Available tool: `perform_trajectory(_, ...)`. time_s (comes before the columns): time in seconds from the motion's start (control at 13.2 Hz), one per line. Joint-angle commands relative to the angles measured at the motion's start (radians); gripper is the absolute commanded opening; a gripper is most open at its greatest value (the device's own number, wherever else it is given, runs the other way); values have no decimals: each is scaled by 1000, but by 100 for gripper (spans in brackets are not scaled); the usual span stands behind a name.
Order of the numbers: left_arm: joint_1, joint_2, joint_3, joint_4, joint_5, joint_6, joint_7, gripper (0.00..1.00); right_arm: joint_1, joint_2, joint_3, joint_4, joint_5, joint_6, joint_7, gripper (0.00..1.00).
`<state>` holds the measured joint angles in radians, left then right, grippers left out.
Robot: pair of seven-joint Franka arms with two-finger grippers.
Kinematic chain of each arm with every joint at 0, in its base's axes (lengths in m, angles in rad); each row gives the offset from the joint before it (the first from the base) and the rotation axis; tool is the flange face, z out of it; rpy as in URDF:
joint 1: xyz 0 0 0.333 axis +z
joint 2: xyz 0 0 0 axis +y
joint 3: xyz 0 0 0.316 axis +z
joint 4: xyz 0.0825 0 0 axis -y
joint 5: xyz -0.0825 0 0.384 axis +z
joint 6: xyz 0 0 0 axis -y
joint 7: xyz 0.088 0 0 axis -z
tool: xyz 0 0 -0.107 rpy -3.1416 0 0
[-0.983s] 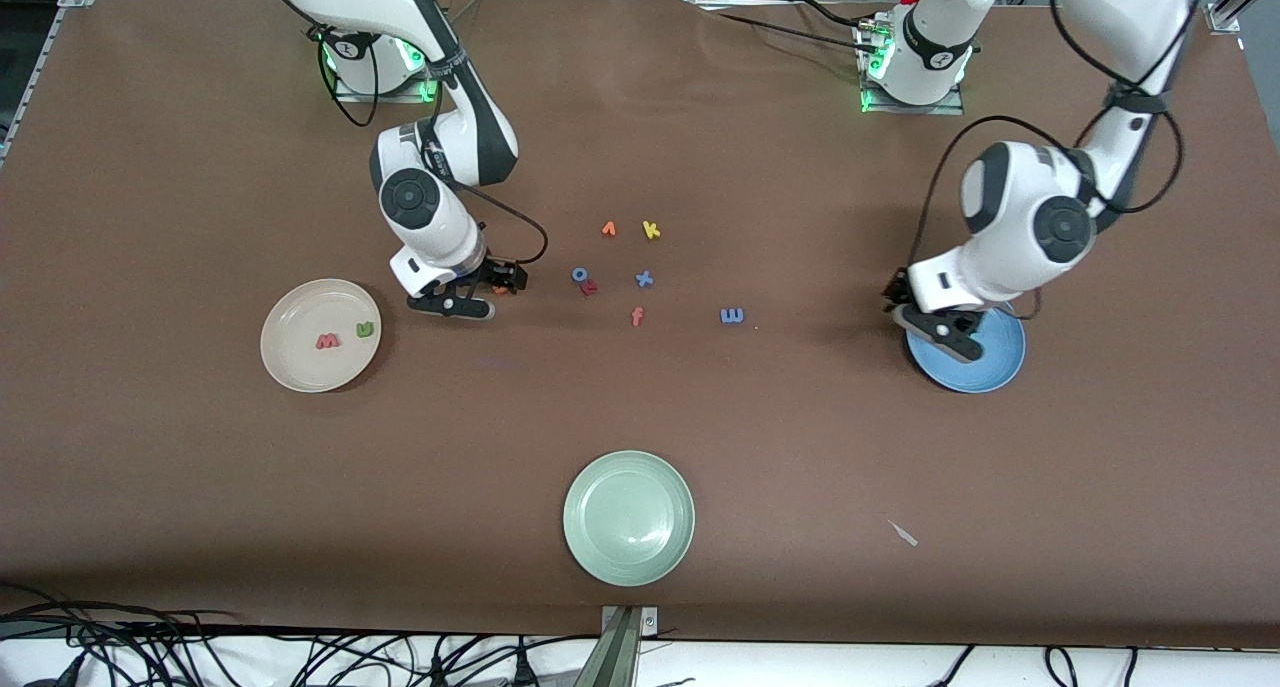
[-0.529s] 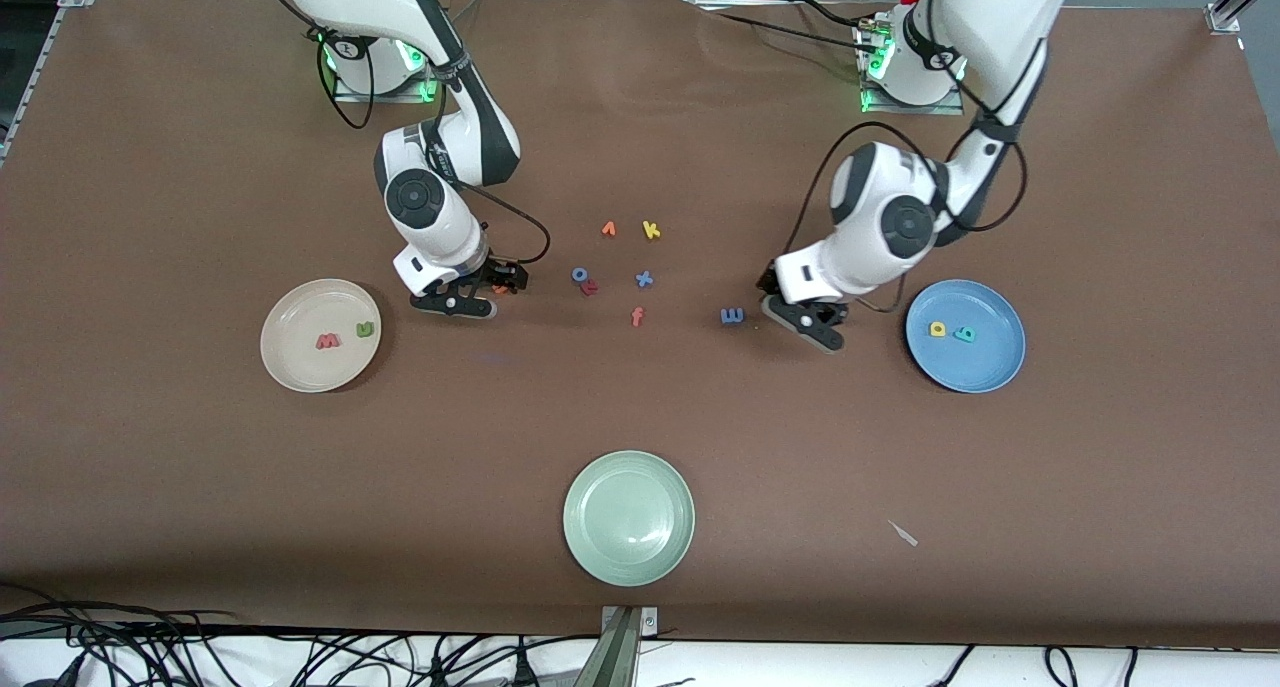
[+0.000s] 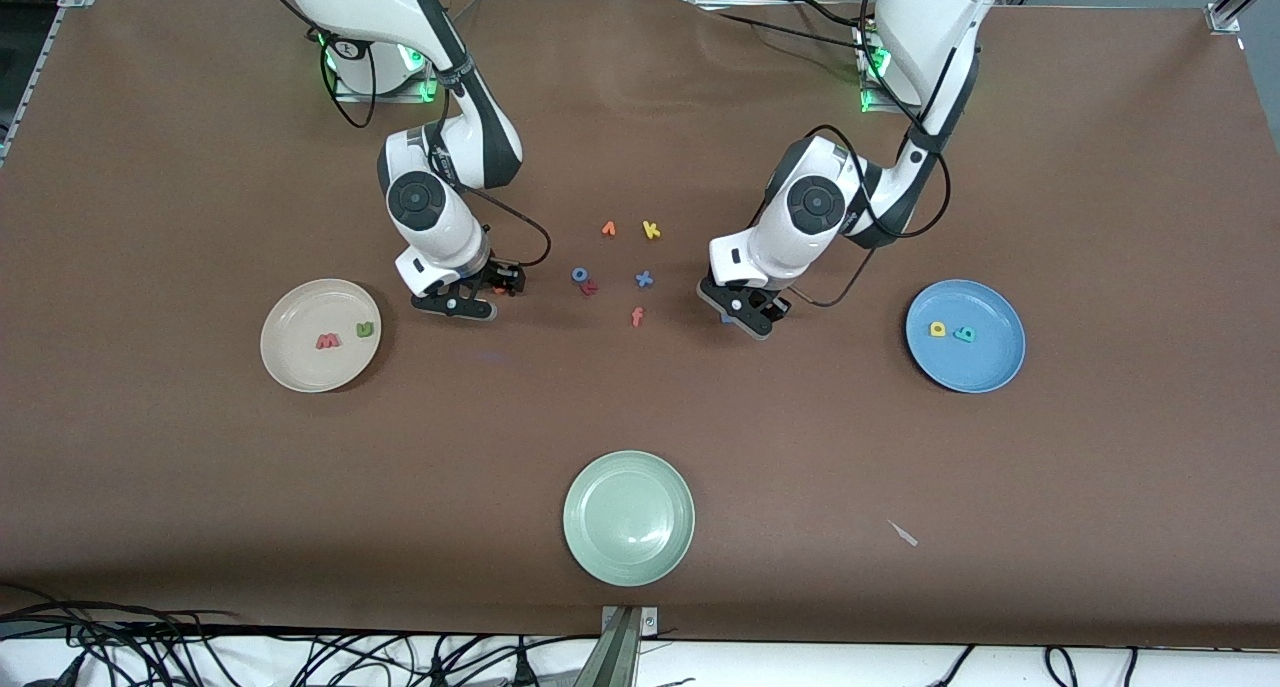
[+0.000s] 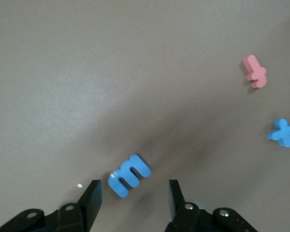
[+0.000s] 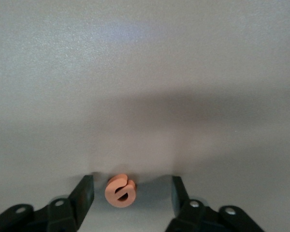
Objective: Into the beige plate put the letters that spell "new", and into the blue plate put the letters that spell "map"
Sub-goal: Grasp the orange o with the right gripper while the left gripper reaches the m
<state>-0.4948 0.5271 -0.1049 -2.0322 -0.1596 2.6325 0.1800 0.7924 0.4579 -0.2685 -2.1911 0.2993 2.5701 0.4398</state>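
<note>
Brown covering spread over the whole surface (image 3: pixel 640 437), on which three round shallow plates sat: one glossy beige plate (image 3: pixel 290 367), one blue plate (image 3: pixel 985 367) and one pale green plate (image 3: pixel 628 517). Two tiny foam letters lay in the beige plate, a salmon-red "w" (image 3: pixel 327 342) and a green "n" (image 3: pixel 364 330). Two more lay in the blue plate, a yellow "p" (image 3: pixel 938 329) and a teal "a" (image 3: pixel 964 334).

Near the beige plate, the right end effector (image 5: pixel 132 193) was low over the surface, its fingers spread open with the rounded orange "e" (image 5: pixel 120 190) lying between them, untouched by either. The left end effector (image 4: pixel 134 199) was down over the light-blue "m" (image 4: pixel 129 175), also open, the letter lying flat between its fingers and nearer to one finger than the other.

Between the two end effectors, six spare letters lay loose on the surface: an orange "v" (image 3: pixel 608 229), a yellow "k" (image 3: pixel 651 230), a blue "o" (image 3: pixel 579 274) touching a red letter I could not read, a blue cross-shaped letter (image 3: pixel 644 279), and a red-orange "f" (image 3: pixel 637 316), the one nearest to the left end effector.
</note>
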Motion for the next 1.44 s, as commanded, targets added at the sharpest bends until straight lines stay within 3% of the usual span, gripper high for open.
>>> perform_trajectory(0.0,-8,36,11,46,38,1,-7,65,5,10,5,1,20,19,11,65)
perform_trajectory(0.45,-37,85,25,76,68,30,-5,70,5,11,5,8,41,19,13,46)
perform_trajectory(0.68,-36,86,40,76,140,30,-5,70,4,11,20,8,49,19,13,43)
perform_trajectory(1.06,-36,86,45,67,144,30,-4,71,4,13,22,8,57,19,19,42)
perform_trajectory(1.21,-36,87,45,66,144,30,-4,72,4,19,22,10,57,19,19,34)
perform_trajectory(1.29,-34,86,45,66,144,27,-7,73,4,22,26,10,57,19,19,32)
perform_trajectory(1.36,-34,86,45,64,141,23,-17,84,4,24,26,10,57,21,19,31)
